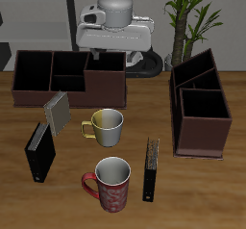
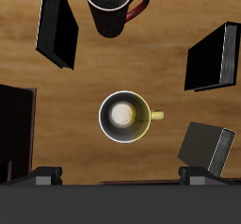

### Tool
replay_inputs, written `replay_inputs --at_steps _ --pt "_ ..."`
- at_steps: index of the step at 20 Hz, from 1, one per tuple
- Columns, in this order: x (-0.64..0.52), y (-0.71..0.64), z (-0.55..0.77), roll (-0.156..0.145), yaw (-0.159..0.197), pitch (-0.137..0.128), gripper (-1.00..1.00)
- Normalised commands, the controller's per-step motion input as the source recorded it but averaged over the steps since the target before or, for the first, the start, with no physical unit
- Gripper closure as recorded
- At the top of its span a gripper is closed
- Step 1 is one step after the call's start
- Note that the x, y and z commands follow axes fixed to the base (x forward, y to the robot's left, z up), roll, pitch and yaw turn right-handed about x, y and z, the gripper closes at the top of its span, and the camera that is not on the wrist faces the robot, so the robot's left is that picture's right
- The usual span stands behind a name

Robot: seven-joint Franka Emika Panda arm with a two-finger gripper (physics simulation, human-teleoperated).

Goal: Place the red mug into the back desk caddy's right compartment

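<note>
The red mug (image 1: 111, 183) (image 2: 113, 7), speckled white with a white inside, stands upright near the table's front edge. The back desk caddy (image 1: 67, 90) is a wide dark-brown box along the back of the table. Its right compartment (image 1: 106, 67) is the large end section just below my gripper (image 1: 113, 52). The gripper (image 2: 120, 178) hangs high above the table, open and holding nothing. In the wrist view a pale grey mug with a yellow handle (image 2: 124, 115) sits ahead of it, and the red mug lies farther off.
The pale grey mug (image 1: 106, 126) stands between the caddy and the red mug. A second dark-brown caddy (image 1: 200, 108) sits end-on to the side. Two black books (image 1: 38, 151) (image 1: 151, 168) flank the red mug. A grey book (image 1: 56, 111) leans near the back caddy.
</note>
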Motion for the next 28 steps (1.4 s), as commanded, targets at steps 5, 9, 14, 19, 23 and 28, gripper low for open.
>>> replay_inputs --at_steps 5,9,14,19,23,28 --pt "0.35 -0.11 0.08 -0.004 -0.002 -0.009 -1.00" --pt "0.38 -0.07 0.04 0.009 0.006 -0.008 -1.00" --pt "0.35 -0.01 0.00 0.027 0.025 -0.016 -1.00" --pt "0.38 -0.07 0.02 0.005 -0.006 -0.005 -1.00" --pt "0.41 -0.18 0.03 -0.025 -0.014 0.009 -1.00" --pt "0.35 -0.09 0.03 -0.025 -0.020 0.002 -1.00"
